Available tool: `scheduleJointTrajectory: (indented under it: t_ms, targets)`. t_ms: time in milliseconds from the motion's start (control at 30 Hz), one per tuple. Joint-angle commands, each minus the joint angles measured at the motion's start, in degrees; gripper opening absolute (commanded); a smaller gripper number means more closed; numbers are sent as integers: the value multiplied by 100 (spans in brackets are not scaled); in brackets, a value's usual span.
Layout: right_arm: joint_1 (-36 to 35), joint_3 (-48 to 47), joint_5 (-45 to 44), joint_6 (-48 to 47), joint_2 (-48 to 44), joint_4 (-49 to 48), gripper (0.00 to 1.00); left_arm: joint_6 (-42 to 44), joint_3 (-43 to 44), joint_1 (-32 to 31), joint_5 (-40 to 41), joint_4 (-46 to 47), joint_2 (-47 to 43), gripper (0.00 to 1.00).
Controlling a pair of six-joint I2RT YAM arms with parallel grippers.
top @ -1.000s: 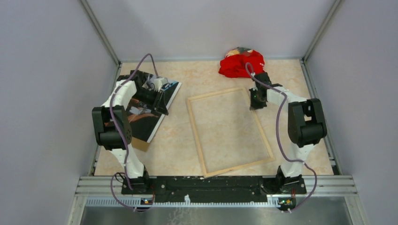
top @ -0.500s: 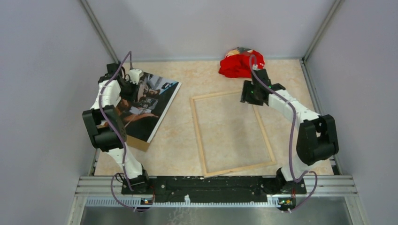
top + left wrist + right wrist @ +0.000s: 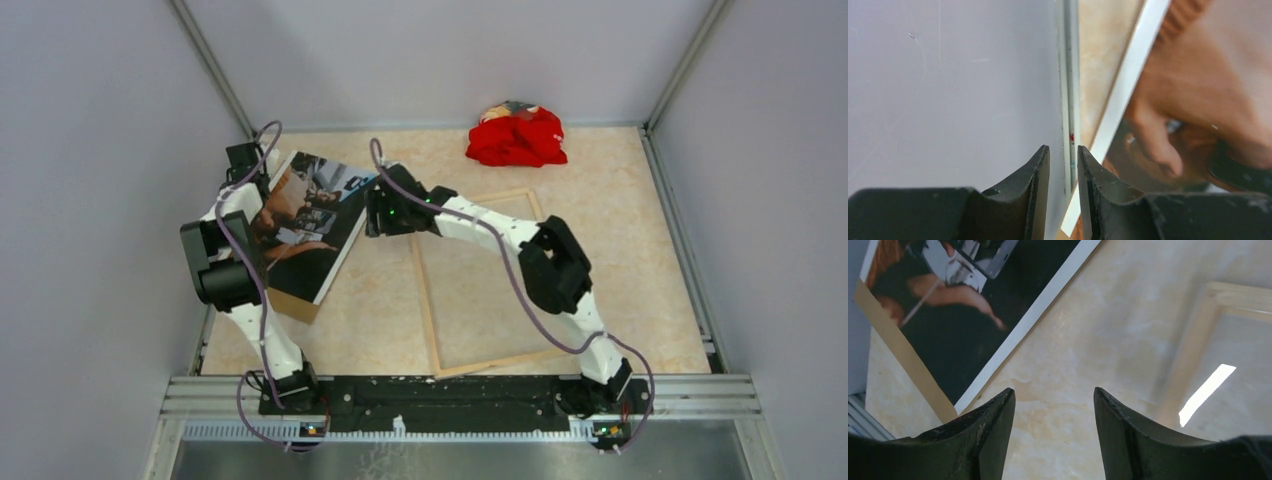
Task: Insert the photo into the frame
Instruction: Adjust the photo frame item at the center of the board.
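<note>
The photo point(image 3: 310, 225), a dark print with a white border, lies face up at the left on a brown board. In the left wrist view the photo point(image 3: 1198, 90) fills the right side. My left gripper point(image 3: 245, 165) is at its far left edge beside the wall. The left gripper point(image 3: 1063, 150) is open by only a narrow gap, and the white border passes next to its right finger. The frame point(image 3: 428, 300) lies wood side up in the middle. My right gripper point(image 3: 372, 218) reaches across it. The right gripper point(image 3: 1054, 395) is open over bare table between the photo point(image 3: 963, 315) and the frame point(image 3: 1193, 355).
A brown backing board point(image 3: 295, 308) shows under the photo's near edge, and the backing board point(image 3: 903, 360) also appears in the right wrist view. A red cloth bundle point(image 3: 515, 137) lies at the back. The left wall point(image 3: 948, 90) stands close to the left gripper.
My right arm swung from the frame's far right corner across to the photo's right edge, and its jaws opened. The left gripper moved off the photo to its far left edge.
</note>
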State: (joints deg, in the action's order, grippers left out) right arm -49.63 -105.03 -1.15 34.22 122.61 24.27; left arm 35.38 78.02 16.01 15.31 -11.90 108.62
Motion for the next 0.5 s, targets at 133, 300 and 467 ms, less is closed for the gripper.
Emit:
scheduleJointTrajectory:
  t_ms: [133, 300, 467]
  targets:
    - [-363, -400, 87, 654, 1024, -315, 58, 382, 387, 126, 1060, 1270, 978, 34]
    - [-261, -264, 6, 722, 1173, -402, 58, 326, 745, 213, 1030, 1231, 1512, 33]
    - [165, 455, 98, 1068, 971, -895, 58, 180, 1085, 212, 386, 356, 1921, 33]
